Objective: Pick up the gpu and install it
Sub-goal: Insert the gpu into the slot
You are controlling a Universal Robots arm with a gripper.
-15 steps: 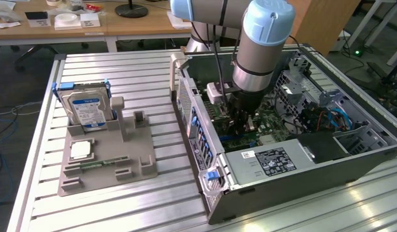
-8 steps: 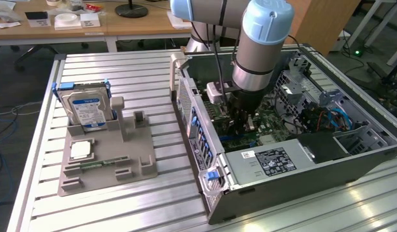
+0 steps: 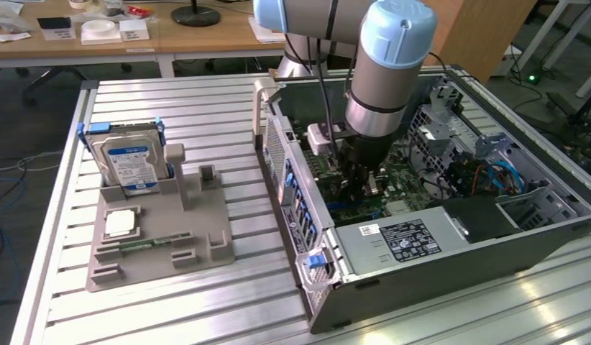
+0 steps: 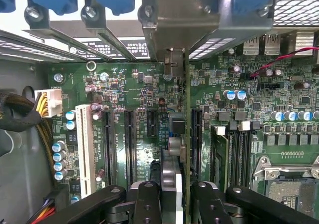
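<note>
Between the fingers (image 4: 147, 199) of the gripper (image 4: 175, 196), clamped edge-on, the gpu (image 4: 180, 134) stands over the motherboard (image 4: 134, 89) slots, and small tilt could make it miss its slot and jam.

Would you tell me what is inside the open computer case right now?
Inside the computer case, the gripper holds the gpu edge-on above the green motherboard; the slot beneath the card is covered.

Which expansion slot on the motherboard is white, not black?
The long slot nearest the white power connector; the other slots beside it are black.
</note>
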